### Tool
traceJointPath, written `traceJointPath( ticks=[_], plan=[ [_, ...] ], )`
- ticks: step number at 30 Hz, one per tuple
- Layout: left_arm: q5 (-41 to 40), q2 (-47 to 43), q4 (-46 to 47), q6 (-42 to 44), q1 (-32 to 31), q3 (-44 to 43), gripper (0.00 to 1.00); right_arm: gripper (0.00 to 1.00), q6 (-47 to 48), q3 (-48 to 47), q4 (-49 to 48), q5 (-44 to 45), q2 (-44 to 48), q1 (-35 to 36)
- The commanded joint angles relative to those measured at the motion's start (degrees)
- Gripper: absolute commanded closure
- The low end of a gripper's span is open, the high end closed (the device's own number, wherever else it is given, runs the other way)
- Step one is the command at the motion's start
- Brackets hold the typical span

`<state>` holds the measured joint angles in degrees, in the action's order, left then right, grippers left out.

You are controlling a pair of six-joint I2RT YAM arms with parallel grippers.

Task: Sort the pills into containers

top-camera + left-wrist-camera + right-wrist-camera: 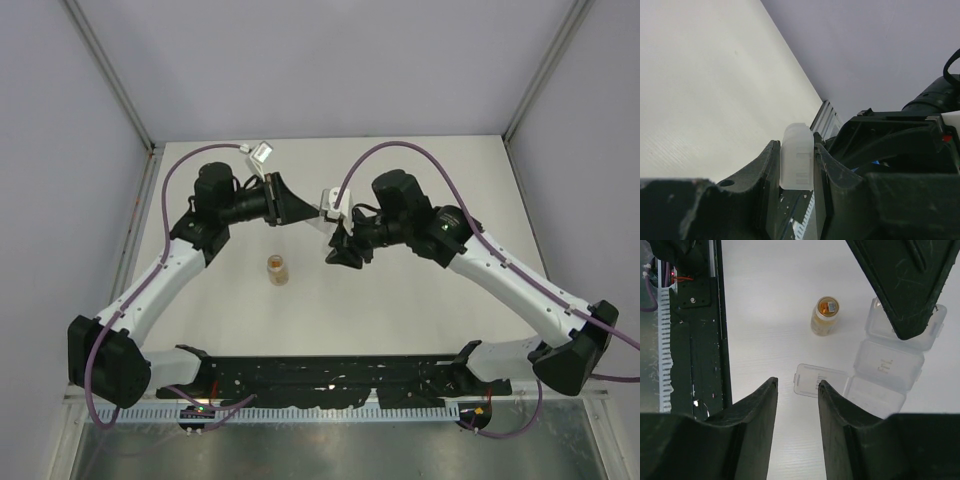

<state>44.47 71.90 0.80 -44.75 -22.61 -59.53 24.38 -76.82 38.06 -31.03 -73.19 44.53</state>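
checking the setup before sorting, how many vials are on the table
1. The amber vial stands upright on the table, beside but apart from the clear pill box. Another could be hidden under the arms.

Left arm point(165, 280) and right arm point(510, 280): white links, black joints. Purple cables point(393, 143) loop along both. Fingers point(752, 412) are scuffed black.

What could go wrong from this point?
The amber vial looks uncapped and stands unheld beside the pill box; a swing of either arm could tip and spill it. The left gripper clamps only one end of the pill box, and its lid flap lies open just off the right gripper, so a nudge there might twist the box loose.
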Motion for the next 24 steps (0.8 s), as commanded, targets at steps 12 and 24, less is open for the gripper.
traceJointPath(
  ticks=[12,24],
  plan=[
    [4.75,-1.15,6.76,0.27,-0.15,1.08,1.00,0.42,-1.88,-2.98,-2.65,4.22,2.78,0.29],
    [10.98,0.61,3.07,5.73,-0.33,-2.08,1.00,0.33,-3.28,-6.76,-2.29,14.67,5.17,-1.64]
  ],
)
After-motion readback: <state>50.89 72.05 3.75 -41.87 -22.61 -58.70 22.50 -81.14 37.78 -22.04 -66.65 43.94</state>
